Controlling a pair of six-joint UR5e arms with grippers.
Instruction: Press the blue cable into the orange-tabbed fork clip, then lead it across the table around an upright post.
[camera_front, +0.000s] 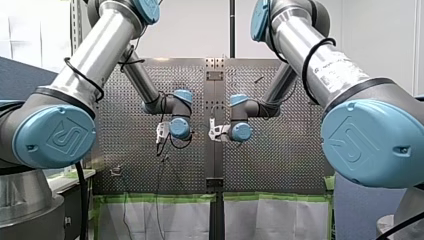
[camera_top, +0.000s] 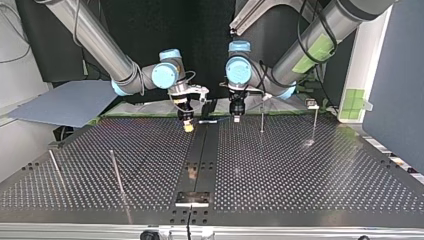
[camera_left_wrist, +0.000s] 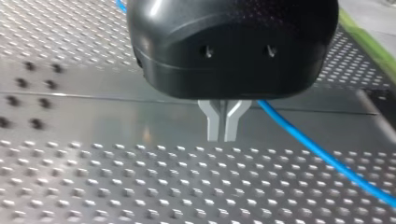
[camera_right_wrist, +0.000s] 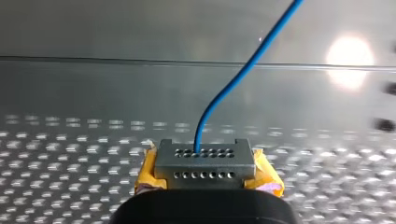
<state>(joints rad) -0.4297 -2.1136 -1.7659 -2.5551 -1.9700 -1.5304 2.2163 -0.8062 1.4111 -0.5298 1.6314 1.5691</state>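
In the right wrist view the blue cable (camera_right_wrist: 233, 84) rises from between my right gripper's (camera_right_wrist: 204, 158) yellow-padded fingers (camera_right_wrist: 148, 170), which are shut on it just above the perforated table. My left gripper (camera_left_wrist: 222, 133) has its metal fingers pressed together with nothing between them. The blue cable (camera_left_wrist: 322, 151) runs over the table just behind those fingers. In the top view my right gripper (camera_top: 187, 125) and my left gripper (camera_top: 236, 118) hang close together at the far middle of the table. I cannot make out the orange-tabbed fork clip.
Thin upright posts stand on the table: one (camera_top: 261, 117) just beside my left gripper, another (camera_top: 315, 122) further toward the top view's right, and two leaning rods (camera_top: 117, 172) (camera_top: 55, 167) at its left. A smooth metal strip (camera_top: 202, 150) runs down the table's middle.
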